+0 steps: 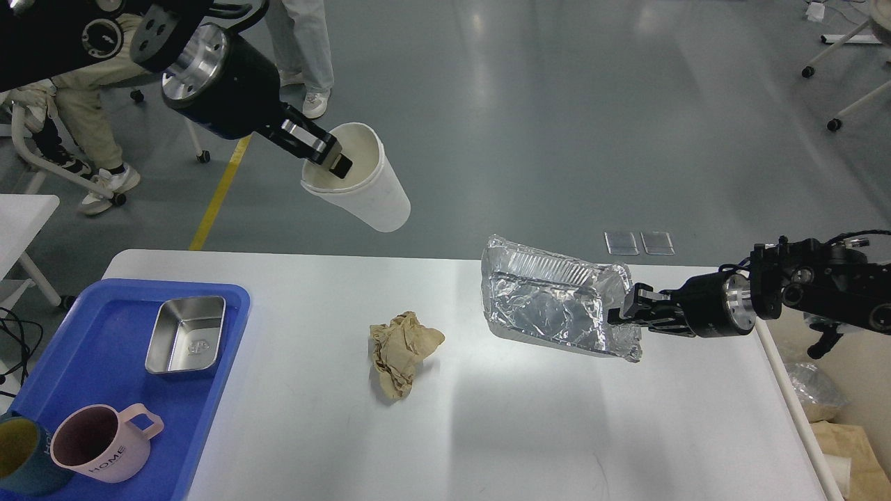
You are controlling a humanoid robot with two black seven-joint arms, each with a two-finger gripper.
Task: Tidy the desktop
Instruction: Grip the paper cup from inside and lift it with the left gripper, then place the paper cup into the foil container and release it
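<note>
The left gripper (333, 157) pinches the rim of a white cup (362, 182), one finger inside the mouth and the rest outside — the cup hangs tilted in the air, high above the desktop (529, 417), seen against the grey floor. The right gripper (621, 311) is clamped on the near right edge of a crumpled foil tray (550, 299), which it holds tipped up, its hollow facing the camera, just above the desktop's right half (a soft shadow lies beneath it). Between the two arms, near the middle of the desktop, sits a wad of brown paper (401, 351), apart from everything else. At the left end a blue tray (90, 348) rests on the desktop, carrying a steel dish (186, 336) toward its far side and a pink mug (104, 443) nearer — beside the mug, at the edge of view, a dark cup (21, 456).
</note>
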